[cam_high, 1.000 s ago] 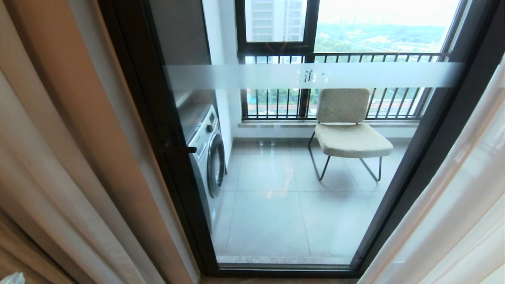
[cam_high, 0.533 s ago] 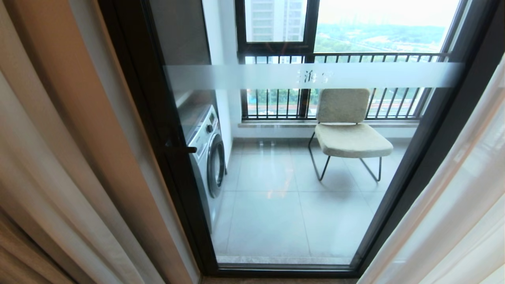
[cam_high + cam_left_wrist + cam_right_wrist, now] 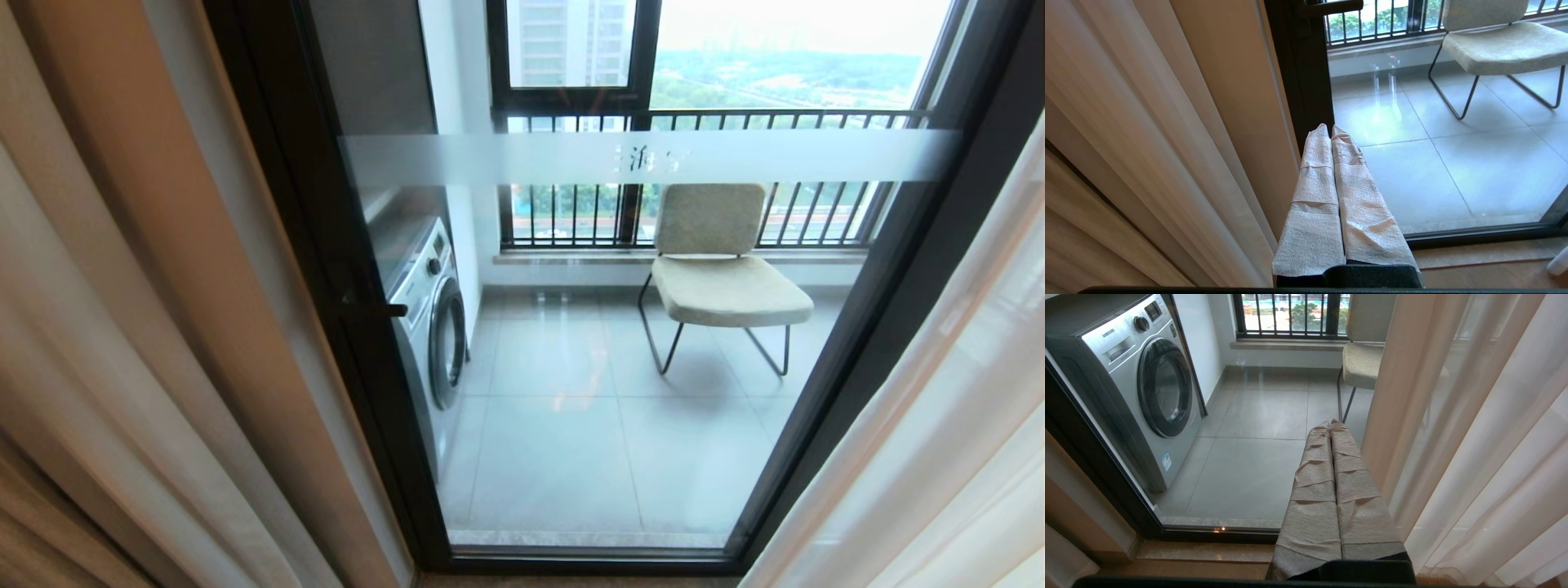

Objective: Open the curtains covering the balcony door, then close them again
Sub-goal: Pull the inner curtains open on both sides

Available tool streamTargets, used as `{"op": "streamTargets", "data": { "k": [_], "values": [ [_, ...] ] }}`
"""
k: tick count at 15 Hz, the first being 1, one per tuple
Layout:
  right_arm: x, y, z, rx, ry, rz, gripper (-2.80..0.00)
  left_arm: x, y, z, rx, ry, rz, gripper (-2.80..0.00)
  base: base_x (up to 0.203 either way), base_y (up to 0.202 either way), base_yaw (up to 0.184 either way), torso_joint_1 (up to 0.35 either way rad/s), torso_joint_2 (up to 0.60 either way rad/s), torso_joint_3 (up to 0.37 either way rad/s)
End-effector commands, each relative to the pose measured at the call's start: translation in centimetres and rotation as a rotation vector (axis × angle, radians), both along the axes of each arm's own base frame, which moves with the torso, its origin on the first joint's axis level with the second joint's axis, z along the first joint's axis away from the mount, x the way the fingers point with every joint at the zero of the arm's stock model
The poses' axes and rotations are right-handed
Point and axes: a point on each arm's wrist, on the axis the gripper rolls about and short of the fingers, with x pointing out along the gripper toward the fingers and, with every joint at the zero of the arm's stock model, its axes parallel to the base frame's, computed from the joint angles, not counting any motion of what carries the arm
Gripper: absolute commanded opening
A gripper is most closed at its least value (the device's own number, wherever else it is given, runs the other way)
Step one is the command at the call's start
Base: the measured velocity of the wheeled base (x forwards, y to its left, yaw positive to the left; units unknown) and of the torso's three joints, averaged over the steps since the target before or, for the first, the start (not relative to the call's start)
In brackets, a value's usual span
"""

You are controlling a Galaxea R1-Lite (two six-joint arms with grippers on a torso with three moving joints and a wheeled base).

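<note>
**Curtains parted, door glass exposed, both claws empty**

Head view: door (image 3: 588,343) fills the centre, black frame, frosted band (image 3: 645,157) across the upper glass. Curtains pulled to both sides: tan curtain (image 3: 122,269) bunched on the left, its inner edge running along the left frame; sheer curtain (image 3: 939,441) on the right, its inner edge overlapping the right frame low down. Wide open gap between the two edges, glass uncovered almost frame to frame. Neither arm shows in the head view.

Left claw (image 3: 1331,127), fingers wrapped in paper tape and pressed together, holds nothing; it points at the left frame, just beside the tan curtain's edge, not touching the cloth. Right claw (image 3: 1330,423), same wrap, fingers together, empty; it sits just beside the sheer curtain's inner edge, contact cannot be told.

Behind the glass: washer (image 3: 433,318) against the left balcony wall, drum door shut, contents not visible. Chair (image 3: 718,278) stands right of centre by the railing (image 3: 702,118), seat bare. Tiled floor (image 3: 571,441) between washer and chair.
</note>
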Motion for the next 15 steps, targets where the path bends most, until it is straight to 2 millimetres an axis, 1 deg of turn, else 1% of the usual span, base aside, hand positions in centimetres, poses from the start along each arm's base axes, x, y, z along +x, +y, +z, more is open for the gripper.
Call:
{"op": "streamTargets", "data": {
  "k": [1, 15],
  "values": [
    [-0.01, 0.00, 0.01, -0.001, -0.001, 0.000, -2.80, -0.01, 0.00, -0.03, -0.001, -0.002, 0.000, -2.80, 0.000, 0.000, 0.000, 0.000, 0.00, 0.000],
    [0.00, 0.00, -0.03, -0.001, 0.001, 0.000, -2.80, -0.02, 0.01, 0.00, -0.013, -0.003, 0.003, -2.80, 0.000, 0.000, 0.000, 0.000, 0.00, 0.000]
  ]
}}
